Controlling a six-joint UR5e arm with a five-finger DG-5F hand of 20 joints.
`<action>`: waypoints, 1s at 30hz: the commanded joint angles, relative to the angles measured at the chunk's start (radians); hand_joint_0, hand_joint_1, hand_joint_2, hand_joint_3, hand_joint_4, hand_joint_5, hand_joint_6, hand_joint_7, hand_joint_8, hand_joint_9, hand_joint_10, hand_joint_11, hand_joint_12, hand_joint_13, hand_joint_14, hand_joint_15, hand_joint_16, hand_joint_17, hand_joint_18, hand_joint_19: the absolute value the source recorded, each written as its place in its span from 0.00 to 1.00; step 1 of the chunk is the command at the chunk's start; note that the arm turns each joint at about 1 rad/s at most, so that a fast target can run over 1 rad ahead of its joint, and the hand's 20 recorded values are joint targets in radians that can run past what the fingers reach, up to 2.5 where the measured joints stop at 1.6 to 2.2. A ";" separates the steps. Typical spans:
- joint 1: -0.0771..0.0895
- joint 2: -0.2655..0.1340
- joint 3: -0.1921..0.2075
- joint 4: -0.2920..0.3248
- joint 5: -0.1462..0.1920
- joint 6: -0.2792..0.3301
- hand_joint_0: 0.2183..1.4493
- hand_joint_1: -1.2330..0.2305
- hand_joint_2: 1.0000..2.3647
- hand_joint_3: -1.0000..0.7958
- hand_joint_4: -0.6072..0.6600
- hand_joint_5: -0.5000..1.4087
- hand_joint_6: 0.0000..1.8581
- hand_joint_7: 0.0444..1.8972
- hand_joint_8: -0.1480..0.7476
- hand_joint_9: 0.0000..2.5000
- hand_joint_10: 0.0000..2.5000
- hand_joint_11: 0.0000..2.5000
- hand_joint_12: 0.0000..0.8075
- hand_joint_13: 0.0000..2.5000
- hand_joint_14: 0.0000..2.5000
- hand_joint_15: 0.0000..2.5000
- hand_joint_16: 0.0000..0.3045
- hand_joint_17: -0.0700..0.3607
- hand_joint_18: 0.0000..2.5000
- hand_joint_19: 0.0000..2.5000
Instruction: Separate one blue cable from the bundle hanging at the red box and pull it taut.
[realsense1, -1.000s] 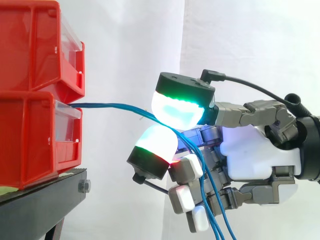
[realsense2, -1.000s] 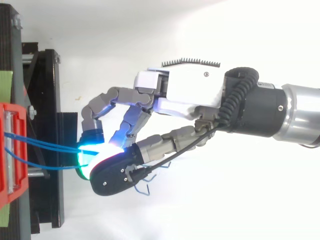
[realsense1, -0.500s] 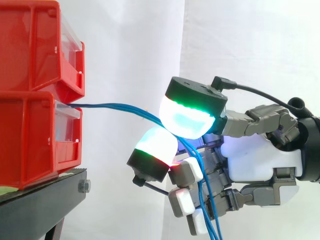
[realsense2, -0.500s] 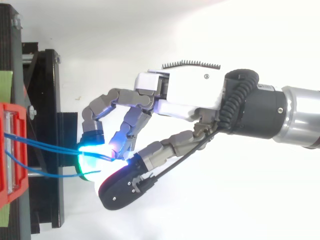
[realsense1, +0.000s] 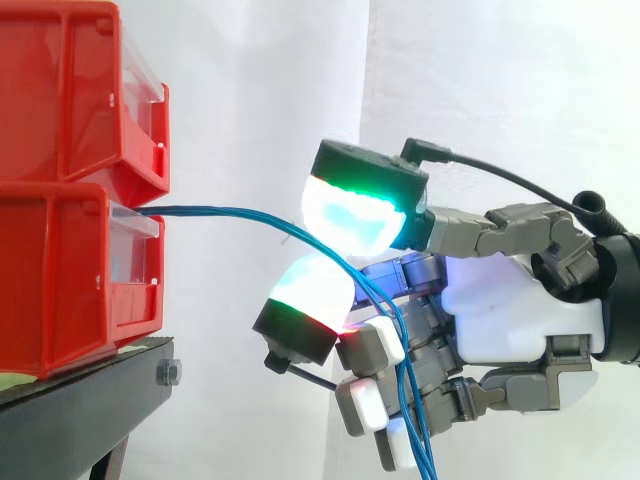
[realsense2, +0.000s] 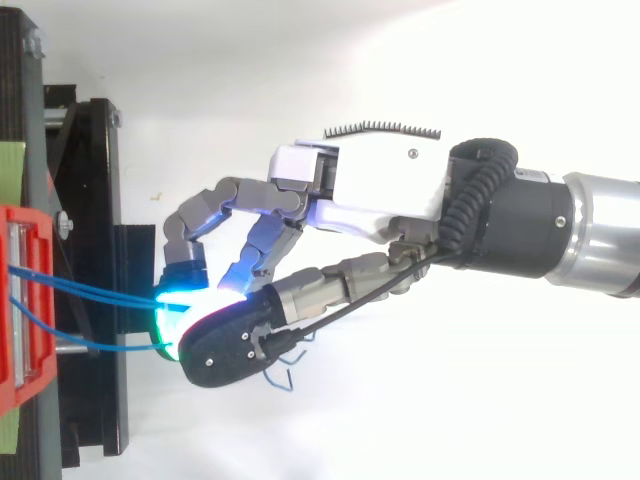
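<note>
Several thin blue cables (realsense1: 230, 213) leave the front of the lower red bin (realsense1: 60, 280) and run right in a shallow arc to my hand (realsense1: 510, 310). They pass between a glowing pad above (realsense1: 355, 215) and a glowing pad below (realsense1: 312, 290), which close on them. Past the pads the cables drop steeply in front of the other curled fingers (realsense1: 372, 345) and out of the bottom of the side view. From above, two strands (realsense2: 100, 296) spread apart between the red bin (realsense2: 20, 300) and the hand (realsense2: 370, 190).
A second red bin (realsense1: 70, 90) sits on top of the lower one. Both rest on a black stand (realsense1: 90, 400), which juts toward the hand in the top view (realsense2: 95, 200). A white curtain hangs behind. My arm comes in from the right.
The upper pad, which had swung right and away half a second ago, has come back toward the bins and over the cables, closing against the lower pad. The cables below hang more bunched.
</note>
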 joint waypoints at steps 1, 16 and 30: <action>0.000 0.000 -0.001 -0.001 0.001 -0.001 0.32 0.38 0.01 0.43 0.59 0.17 0.44 0.62 0.55 0.41 0.01 0.33 0.50 0.38 0.01 0.25 0.15 0.41 0.36 0.28; 0.000 0.000 -0.001 -0.001 0.001 -0.004 0.47 0.25 0.00 0.29 0.56 0.15 0.45 0.56 0.51 0.34 0.01 0.31 0.48 0.32 0.01 0.22 0.15 0.40 0.32 0.24; 0.000 0.000 -0.001 0.001 0.001 -0.009 0.26 0.21 0.00 0.28 0.59 0.15 0.45 0.59 0.51 0.34 0.01 0.31 0.50 0.32 0.01 0.23 0.16 0.41 0.33 0.25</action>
